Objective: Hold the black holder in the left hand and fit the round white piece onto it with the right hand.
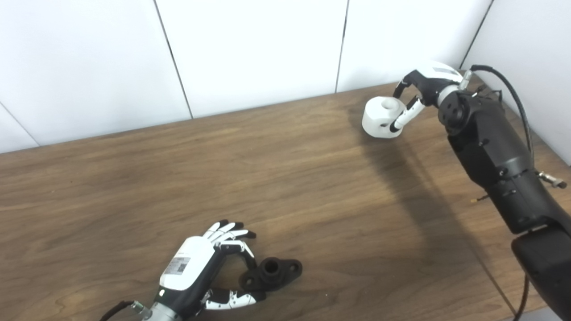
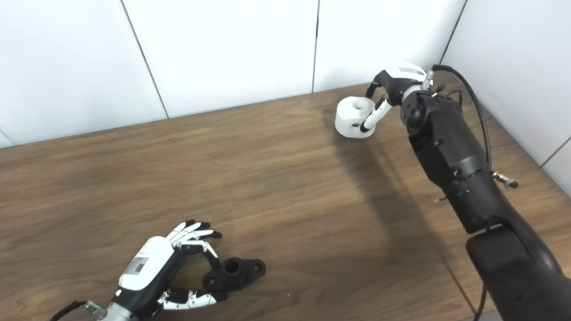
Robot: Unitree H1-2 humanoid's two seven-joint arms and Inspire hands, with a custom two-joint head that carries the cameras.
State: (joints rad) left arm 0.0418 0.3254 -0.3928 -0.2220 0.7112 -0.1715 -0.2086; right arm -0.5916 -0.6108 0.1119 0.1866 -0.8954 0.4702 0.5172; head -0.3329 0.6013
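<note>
The black holder [image 1: 274,272] lies flat on the wooden table [image 1: 285,178] near the front left; it has a raised hub with a hole and a lobe at each end. My left hand [image 1: 209,267] is beside it, thumb and one finger pinching its left lobe, the other fingers spread. The round white piece [image 1: 379,118], with a hole on top, is at the far right near the wall. My right hand [image 1: 424,89] is shut on it from the right and it rests on the table. Both also show in the right eye view: holder [image 2: 236,272], white piece [image 2: 352,118].
A white panelled wall [image 1: 250,53] runs along the table's far edge and turns at the right corner [image 1: 526,53]. My black right forearm [image 1: 495,156], with a cable looping over it, reaches across the table's right side and casts a long shadow.
</note>
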